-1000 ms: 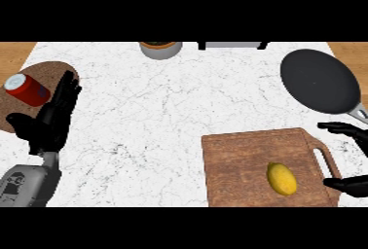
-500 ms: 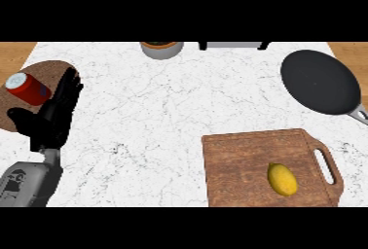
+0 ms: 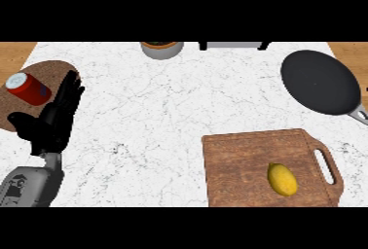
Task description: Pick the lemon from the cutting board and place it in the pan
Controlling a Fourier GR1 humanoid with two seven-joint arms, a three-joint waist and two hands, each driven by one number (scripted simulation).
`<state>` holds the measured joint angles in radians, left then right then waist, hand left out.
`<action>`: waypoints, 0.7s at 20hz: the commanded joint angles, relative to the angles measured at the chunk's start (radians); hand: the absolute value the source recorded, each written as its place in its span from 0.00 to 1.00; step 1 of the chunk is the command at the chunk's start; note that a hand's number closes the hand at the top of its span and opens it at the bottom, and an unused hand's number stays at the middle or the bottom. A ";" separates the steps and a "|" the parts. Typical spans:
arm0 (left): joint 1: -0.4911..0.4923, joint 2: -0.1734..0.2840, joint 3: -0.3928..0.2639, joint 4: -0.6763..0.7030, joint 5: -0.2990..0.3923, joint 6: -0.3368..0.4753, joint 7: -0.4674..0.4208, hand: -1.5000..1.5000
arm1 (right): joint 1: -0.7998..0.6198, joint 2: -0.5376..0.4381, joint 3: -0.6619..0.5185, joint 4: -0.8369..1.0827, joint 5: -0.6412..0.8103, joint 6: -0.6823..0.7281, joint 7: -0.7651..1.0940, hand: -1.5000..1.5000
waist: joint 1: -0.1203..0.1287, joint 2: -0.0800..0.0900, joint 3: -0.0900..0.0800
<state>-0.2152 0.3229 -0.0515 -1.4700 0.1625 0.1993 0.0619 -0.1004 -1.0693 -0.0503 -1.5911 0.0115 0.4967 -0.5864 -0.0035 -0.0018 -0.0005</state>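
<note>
A yellow lemon point(image 3: 283, 179) lies on the wooden cutting board point(image 3: 244, 165) at the lower right of the counter. The dark round pan point(image 3: 321, 81) sits at the upper right, its handle pointing toward the right edge. My left hand point(image 3: 53, 121) rests at the left side with its fingers straight and pointing up, holding nothing, far from the lemon. My right hand does not show anywhere in the head view.
A red can point(image 3: 27, 89) stands on a round brown mat point(image 3: 22, 104) at the far left, just beside my left hand. A bowl-like pot point(image 3: 162, 48) and a grey object point(image 3: 230, 45) stand at the counter's back edge.
My right hand, which hovered open beside the board's handle a second ago, has withdrawn out of view. The left hand has barely shifted. The lemon has not moved.
</note>
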 commanded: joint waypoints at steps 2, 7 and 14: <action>-0.043 -0.002 0.020 0.022 -0.025 0.000 0.026 0.50 | 0.009 0.053 0.021 -0.138 -0.017 0.077 0.094 0.00 | -0.004 0.000 0.000; -0.038 -0.009 0.047 0.063 -0.006 -0.044 -0.012 0.50 | -0.005 0.089 0.070 -0.199 -0.034 0.155 0.150 0.00 | -0.005 0.001 0.000; -0.040 -0.044 0.021 0.029 -0.065 -0.027 0.019 0.50 | 0.050 0.181 0.089 -0.321 0.089 0.139 0.320 0.00 | -0.001 0.001 0.000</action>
<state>-0.2120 0.2941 -0.0217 -1.4606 0.1269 0.1674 0.0584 -0.0542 -0.9363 0.0144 -1.8627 0.0524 0.6254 -0.3592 -0.0049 -0.0016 -0.0005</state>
